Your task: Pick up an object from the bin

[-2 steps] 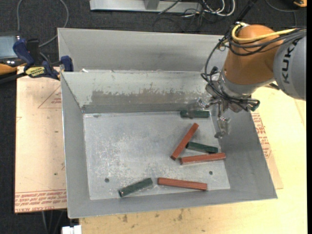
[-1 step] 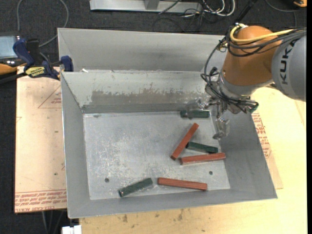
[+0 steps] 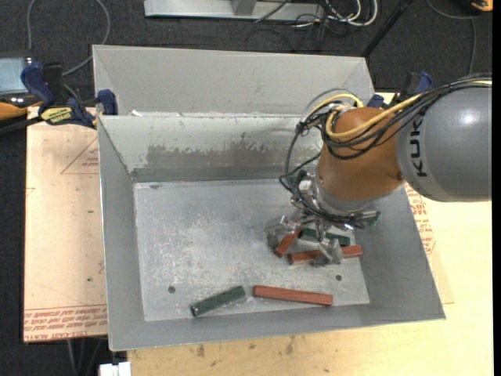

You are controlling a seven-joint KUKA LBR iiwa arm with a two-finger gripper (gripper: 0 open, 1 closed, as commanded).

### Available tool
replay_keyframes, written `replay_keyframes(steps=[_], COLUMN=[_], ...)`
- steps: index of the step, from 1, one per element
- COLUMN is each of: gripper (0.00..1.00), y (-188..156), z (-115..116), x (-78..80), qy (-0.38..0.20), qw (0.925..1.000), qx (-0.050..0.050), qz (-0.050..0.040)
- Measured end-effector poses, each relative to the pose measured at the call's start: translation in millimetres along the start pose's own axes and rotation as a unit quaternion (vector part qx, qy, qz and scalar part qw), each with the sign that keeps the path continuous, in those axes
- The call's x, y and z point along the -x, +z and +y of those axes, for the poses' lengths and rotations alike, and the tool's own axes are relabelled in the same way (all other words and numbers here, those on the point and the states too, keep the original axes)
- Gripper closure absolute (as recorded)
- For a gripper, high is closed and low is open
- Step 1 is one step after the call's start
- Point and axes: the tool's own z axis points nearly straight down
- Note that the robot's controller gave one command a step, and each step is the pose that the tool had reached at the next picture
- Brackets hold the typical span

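Looking down into the grey metal bin (image 3: 200, 151), we take the long red-brown bar (image 3: 292, 295) as our landmark. It lies flat on the bin floor close to the front wall, very slightly slanted.

Just left of that bar, end towards end but with a small gap, lies a dark green bar (image 3: 218, 301). It is shorter and flat, and its end nearer the landmark is tipped a little towards the back.

Behind the landmark's right half, near it but not touching, sits a small heap (image 3: 301, 251). We note short red-brown pieces, a bit of green and some pale grey bits. We cannot sort them further. One red-brown stub (image 3: 352, 251) juts from the heap's right side, roughly straight back from the landmark's right end.

The gripper (image 3: 317, 240) is down in this heap, directly behind the landmark's right half. Over it sit the rounded orange cover (image 3: 356, 163) and looped cables (image 3: 337, 120). The grey arm link (image 3: 454, 143) runs off to the right.

Tool state: we cannot tell whether it is released or clenched, nor whether any piece is in its grasp, because the cover and the clutter hide the tip.
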Motion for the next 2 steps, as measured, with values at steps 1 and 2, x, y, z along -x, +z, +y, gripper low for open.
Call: replay_keyframes(steps=[1,2], gripper=[1.0,1.0], y=[-2.4,-130.8], z=[-3.2,-3.4], x=[-0.6,15.9], qy=[0.002,0.01], qw=[1.0,0.9999], qx=[-0.003,-0.008], qz=[-0.0011,-0.0037])
